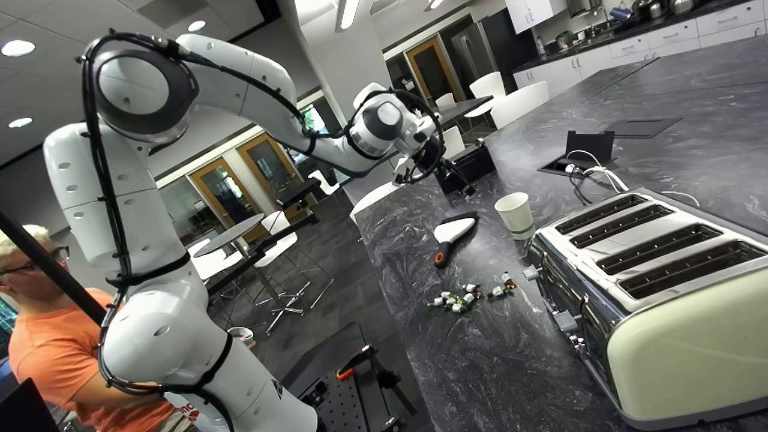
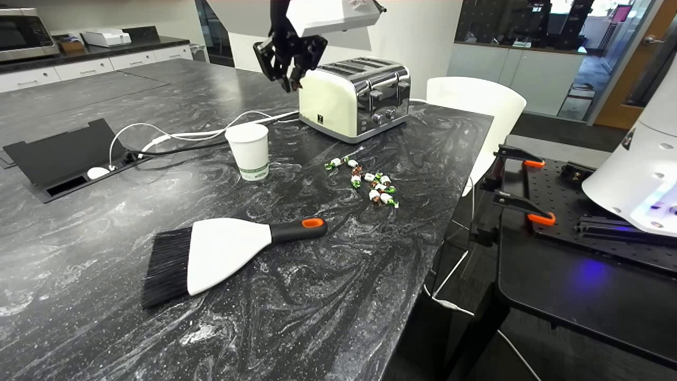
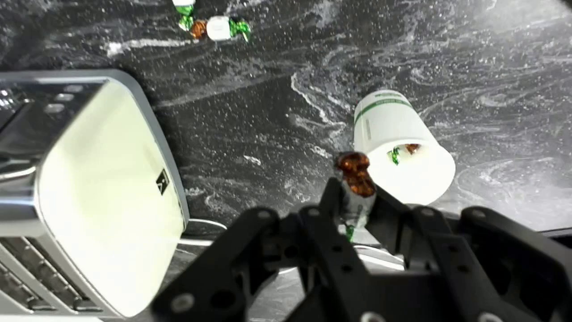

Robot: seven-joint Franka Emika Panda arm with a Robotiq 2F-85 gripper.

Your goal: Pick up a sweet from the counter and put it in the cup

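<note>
Your wrist view tells you most about the black gripper (image 3: 356, 197): it is pinching a wrapped sweet (image 3: 358, 190), white in the middle with twisted amber and green ends, the amber end sticking out beyond the tips. In an exterior view you get just a reddish-brown speck (image 2: 296, 85) there, held well above the long dark grey stone surface (image 2: 317, 307) with pale marbled veining. On that surface the tapered white paper cup (image 2: 250, 152) with a green band stands upright. Only the wrist view lets you look down into it, where green and amber wrapper pieces (image 3: 395, 155) show. From there the held sweet overlaps the cup's rim, but you cannot tell whether it is directly above the mouth.

Both exterior views give you the loose scatter of sweets (image 2: 380, 187) in white, green and amber wrappers on the surface; the wrist view catches two near its upper edge, one cut off. In both exterior views alone you find the white hand brush (image 2: 225, 248) with a black, orange-ringed handle, black bristles (image 2: 166, 267) sticking out past its broad edge. All three views have the boxy cream and chrome toaster (image 2: 338, 103), apart from the cup.
</note>
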